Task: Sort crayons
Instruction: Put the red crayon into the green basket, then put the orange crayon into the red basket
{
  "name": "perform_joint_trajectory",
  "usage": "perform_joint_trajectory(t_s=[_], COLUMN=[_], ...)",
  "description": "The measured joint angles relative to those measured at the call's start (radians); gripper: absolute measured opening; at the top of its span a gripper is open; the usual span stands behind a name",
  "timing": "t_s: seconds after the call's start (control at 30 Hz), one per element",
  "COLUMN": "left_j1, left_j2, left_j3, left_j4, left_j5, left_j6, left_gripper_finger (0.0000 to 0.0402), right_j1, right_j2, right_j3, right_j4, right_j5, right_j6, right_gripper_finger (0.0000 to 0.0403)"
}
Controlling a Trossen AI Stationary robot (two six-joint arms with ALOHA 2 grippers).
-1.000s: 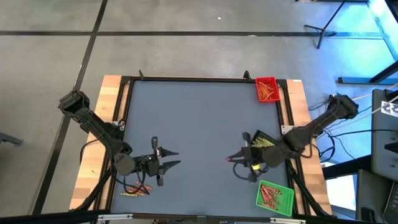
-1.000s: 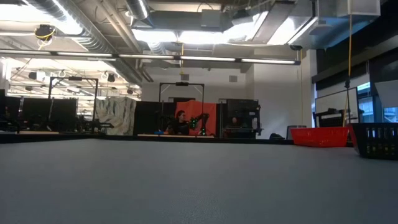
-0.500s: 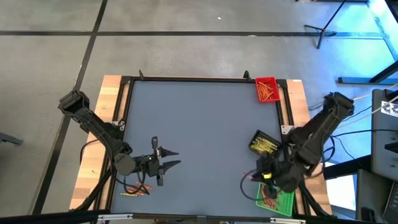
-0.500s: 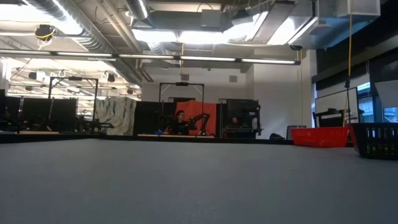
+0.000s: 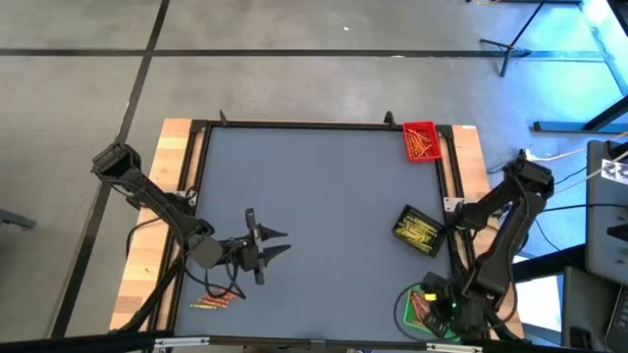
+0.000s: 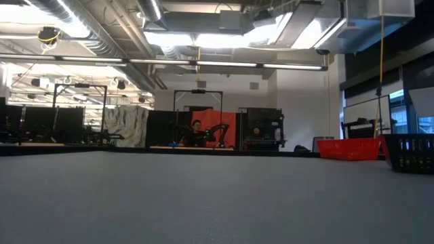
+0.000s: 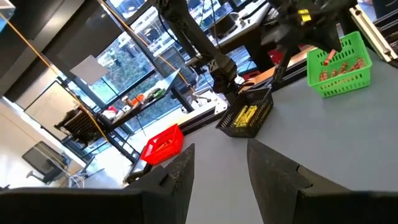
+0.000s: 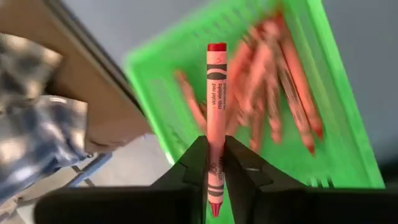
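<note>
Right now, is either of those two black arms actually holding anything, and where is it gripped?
Yes. The right gripper pinches a red paper-wrapped crayon near its lower end, over the green plastic basket. The left gripper holds nothing.

High view: from overhead, facing straight down, far enough to take in the whole counter (image 5: 314,196), both arms and the surrounding floor. Low view: at counter-top height, facing level across the grey surface into the room beyond; the red tray (image 6: 348,149) and black tray (image 6: 410,152) appear at its right edge. Left wrist view: low above the counter, facing across it toward the green tray (image 7: 339,64), black tray and red tray, all shared with the high view. Right wrist view: very close, facing down into the green tray.
</note>
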Motion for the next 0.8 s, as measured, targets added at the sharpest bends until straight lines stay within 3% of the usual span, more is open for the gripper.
perform_joint_trajectory(t_s=[0.07,0.2,0.4,0.5,0.67,0.8], left_j1=[0.002,0.005,0.005,0.004,-0.012,-0.017], left_j2=[0.0,0.0,0.0,0.0,0.0,0.0], left_j3=[0.0,0.0,0.0,0.002,0.002,0.002], left_j4=[0.0,0.0,0.039,0.013,-0.204,-0.392], left_j5=[0.0,0.001,-0.006,-0.006,0.04,0.253], left_j6=[0.0,0.001,-0.002,-0.075,-0.302,-0.554], left_gripper_finger=[0.0131,0.0131,0.0131,0.0131,0.0131,0.0131], right_j1=[0.009,0.011,-0.085,-0.163,-0.302,-0.409], right_j2=[0.017,0.03,-0.035,-0.082,-0.111,-0.104], right_j3=[0.0,0.0,0.0,0.0,0.001,0.001], right_j4=[-0.009,-0.059,-0.092,-0.063,0.042,0.156], right_j5=[-0.055,-0.066,-0.034,0.096,0.357,0.437], right_j6=[0.067,0.097,-0.054,-0.26,-0.758,-1.083], right_gripper_finger=[0.0048,0.0086,0.015,0.0164,0.0166,0.0164])
